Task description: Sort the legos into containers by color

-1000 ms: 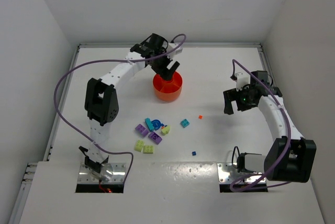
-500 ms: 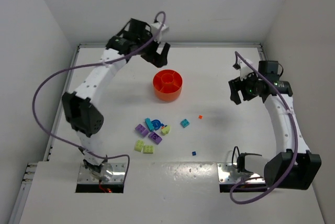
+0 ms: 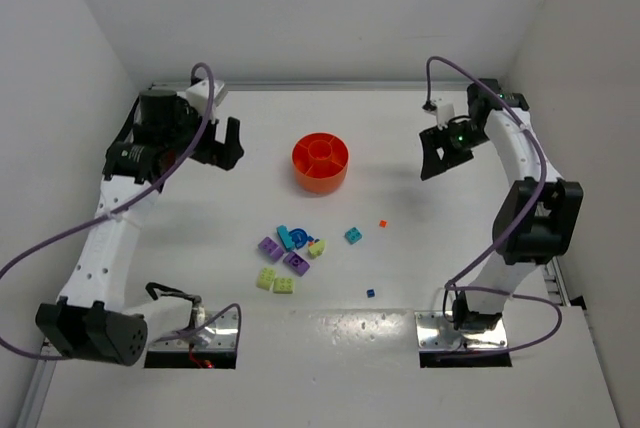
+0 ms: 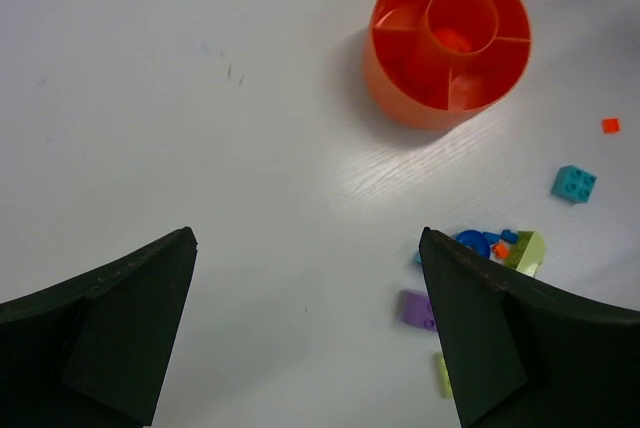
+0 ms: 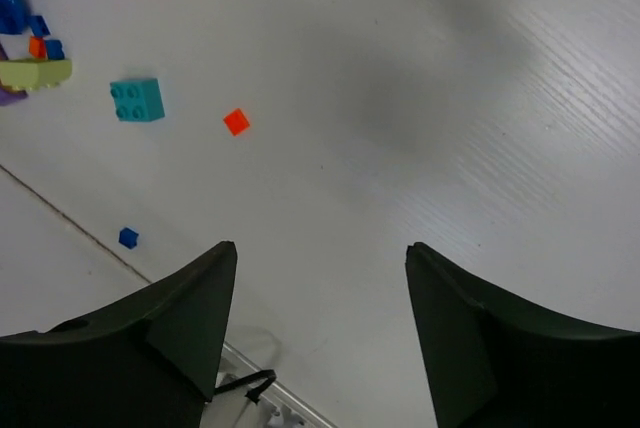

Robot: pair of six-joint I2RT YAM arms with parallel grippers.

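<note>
Top camera: high at near edge, whole table [image 3: 430, 248]. 2 wrist cameras: closer, angled down; all 3 share teal lego [image 3: 353, 235].

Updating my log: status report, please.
Left end effector open, empty. Right end effector open, empty. Small coloured plastic bricks loose outside round orange plastic bowl. Nothing blocking.

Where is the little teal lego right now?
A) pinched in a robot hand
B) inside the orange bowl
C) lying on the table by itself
C: the teal lego lies on its own on the white table, outside the orange bowl, with nothing gripping it.
</note>
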